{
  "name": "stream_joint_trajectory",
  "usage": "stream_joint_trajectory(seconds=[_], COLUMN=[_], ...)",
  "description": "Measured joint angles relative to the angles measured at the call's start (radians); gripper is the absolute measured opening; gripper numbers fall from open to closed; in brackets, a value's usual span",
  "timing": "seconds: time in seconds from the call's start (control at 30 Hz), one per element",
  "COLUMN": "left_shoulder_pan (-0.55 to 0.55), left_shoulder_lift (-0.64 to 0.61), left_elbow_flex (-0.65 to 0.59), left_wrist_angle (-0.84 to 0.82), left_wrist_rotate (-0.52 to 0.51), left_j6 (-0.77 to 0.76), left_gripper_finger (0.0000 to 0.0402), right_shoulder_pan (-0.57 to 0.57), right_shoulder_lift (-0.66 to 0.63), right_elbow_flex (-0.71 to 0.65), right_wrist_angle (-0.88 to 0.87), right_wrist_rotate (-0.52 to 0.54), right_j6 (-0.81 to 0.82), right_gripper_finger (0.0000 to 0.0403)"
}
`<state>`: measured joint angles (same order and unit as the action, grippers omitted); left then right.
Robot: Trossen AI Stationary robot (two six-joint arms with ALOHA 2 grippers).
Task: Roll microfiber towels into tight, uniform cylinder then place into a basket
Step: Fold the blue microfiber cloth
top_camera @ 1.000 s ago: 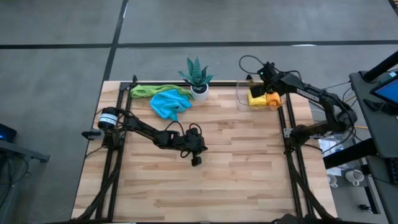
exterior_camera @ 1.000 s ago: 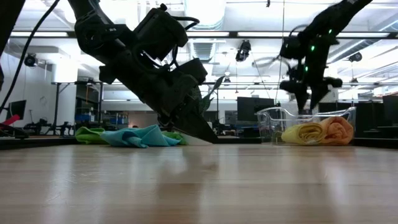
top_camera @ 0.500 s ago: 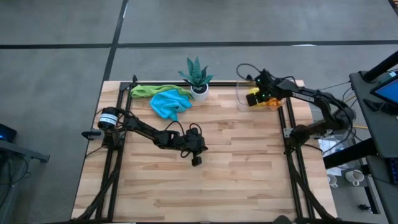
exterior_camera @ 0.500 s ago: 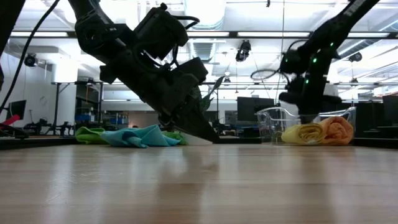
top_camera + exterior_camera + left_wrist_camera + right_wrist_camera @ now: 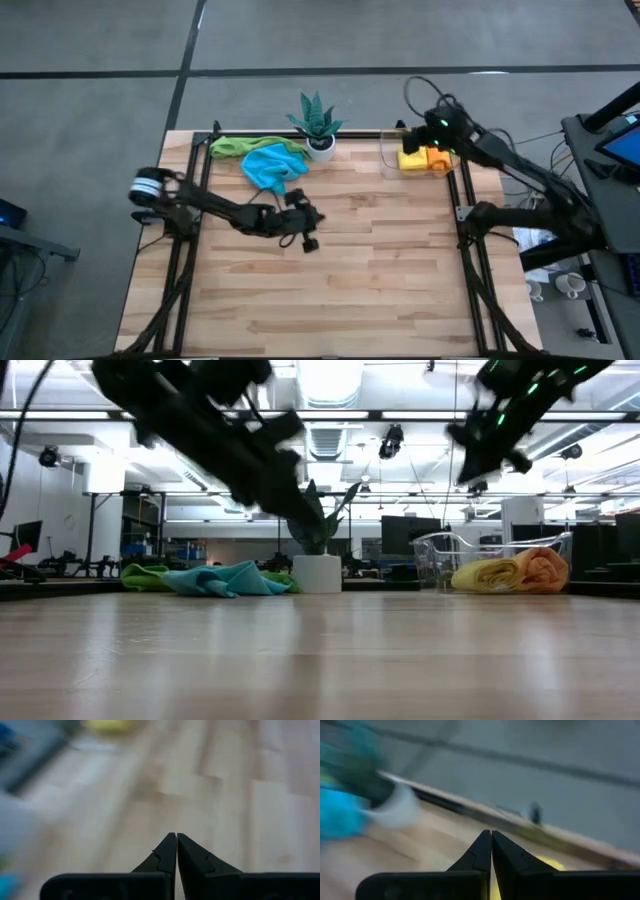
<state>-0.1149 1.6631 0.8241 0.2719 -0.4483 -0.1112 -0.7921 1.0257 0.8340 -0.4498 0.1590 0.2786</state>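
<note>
The clear basket (image 5: 392,160) stands at the table's far right with a yellow roll (image 5: 411,160) and an orange roll (image 5: 438,158) lying in it side by side. A loose light blue towel (image 5: 272,167) lies crumpled at the far left, partly over a green towel (image 5: 238,146). My right gripper (image 5: 420,131) hovers shut and empty above the basket. My left gripper (image 5: 310,243) is shut and empty, raised above the bare middle of the table, in front of the blue towel.
A spiky green plant in a white pot (image 5: 319,146) stands at the far edge between the towels and the basket. Black frame rails (image 5: 190,200) run along the table's left and right sides. Bare wood (image 5: 380,280) fills the near half.
My right gripper dipped into the basket beside the rolls, shut its fingers on nothing, then rose clear above the basket. My left gripper, kept shut, has lifted off the tabletop and drawn a little toward the table's left and far side. The towels and rolls have stayed put.
</note>
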Motion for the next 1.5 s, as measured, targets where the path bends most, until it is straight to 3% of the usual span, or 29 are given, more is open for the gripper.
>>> stream_joint_trajectory(seconds=[0.17, 0.23, 0.37, 0.5, 0.6, 0.73, 0.83, 0.9, 1.07, 1.2, 1.5], left_shoulder_pan=[-0.024, -0.013, 0.050, 0.186, 0.256, 0.256, 0.230, 0.212, 0.193, 0.200, 0.281], left_shoulder_lift=[-0.227, -0.311, -0.447, -0.508, -0.506, -0.502, -0.502, -0.500, -0.419, -0.297, -0.068], left_elbow_flex=[-0.119, -0.173, -0.227, -0.192, -0.156, -0.136, -0.115, -0.097, -0.085, -0.088, -0.003], left_wrist_angle=[0.035, 0.048, -0.010, -0.311, -0.494, -0.509, -0.550, -0.620, -0.767, -0.818, -0.808], left_wrist_rotate=[-0.293, -0.363, -0.331, -0.117, -0.058, -0.048, -0.016, -0.016, -0.041, -0.162, -0.238], left_j6=[0.075, 0.123, 0.190, 0.034, -0.032, -0.040, -0.058, -0.095, -0.244, -0.301, -0.304], left_gripper_finger=[0.0000, 0.0000, 0.0000, 0.0000, 0.0000, 0.0006, 0.0035, 0.0064, 0.0149, 0.0197, 0.0217], right_shoulder_pan=[0.224, 0.333, 0.550, 0.746, 0.891, 1.065, 1.158, 1.193, 1.211, 1.211, 1.211], right_shoulder_lift=[-0.295, -0.395, -0.526, -0.542, -0.478, -0.342, -0.215, -0.139, 0.025, 0.131, 0.266], right_elbow_flex=[-0.175, -0.263, -0.429, -0.538, -0.567, -0.550, -0.491, -0.444, -0.322, -0.251, -0.176], right_wrist_angle=[0.205, 0.296, 0.464, 0.639, 0.719, 0.745, 0.746, 0.744, 0.742, 0.739, 0.736], right_wrist_rotate=[-0.009, -0.009, -0.008, 0.037, 0.192, 0.489, 0.656, 0.714, 0.744, 0.745, 0.830], right_j6=[-0.003, -0.001, -0.001, -0.040, -0.117, -0.203, -0.249, -0.270, -0.285, -0.295, -0.364], right_gripper_finger=[0.0009, 0.0009, 0.0009, 0.0009, 0.0009, 0.0009, 0.0009, 0.0009, 0.0009, 0.0009, 0.0009])
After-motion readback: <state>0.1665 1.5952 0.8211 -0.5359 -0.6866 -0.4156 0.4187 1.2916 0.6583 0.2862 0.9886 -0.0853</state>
